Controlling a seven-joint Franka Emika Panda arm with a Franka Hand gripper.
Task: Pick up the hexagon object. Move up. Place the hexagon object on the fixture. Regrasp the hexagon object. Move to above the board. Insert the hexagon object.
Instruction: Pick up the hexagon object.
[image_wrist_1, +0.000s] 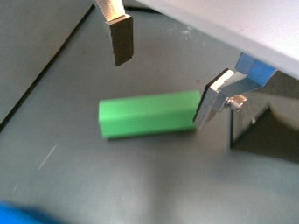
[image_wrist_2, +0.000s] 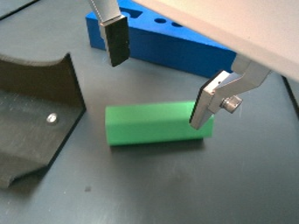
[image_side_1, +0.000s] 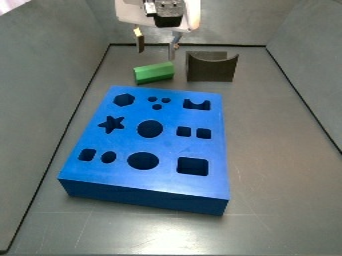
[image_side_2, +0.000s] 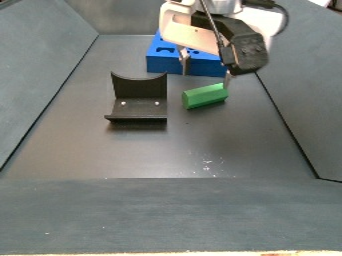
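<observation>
The hexagon object (image_wrist_1: 146, 115) (image_wrist_2: 155, 125) is a bright green bar lying flat on the dark floor, seen in both side views (image_side_1: 155, 72) (image_side_2: 203, 95). My gripper (image_wrist_1: 163, 79) (image_wrist_2: 160, 77) hangs just above it, open, with one finger (image_wrist_1: 121, 41) clear of the bar and the other finger (image_wrist_1: 214, 103) at the bar's end; nothing is between the pads. The fixture (image_side_1: 210, 67) (image_side_2: 136, 98) (image_wrist_2: 35, 109) is a dark notched block beside the bar. The blue board (image_side_1: 154, 143) (image_side_2: 185, 59) (image_wrist_2: 170, 48) lies flat with shaped holes.
Grey walls enclose the floor (image_side_1: 287, 130) on both sides. A bare dark floor (image_side_2: 160, 170) stretches before the fixture. The arm's white body (image_side_2: 201, 25) hangs over the board's end in a side view.
</observation>
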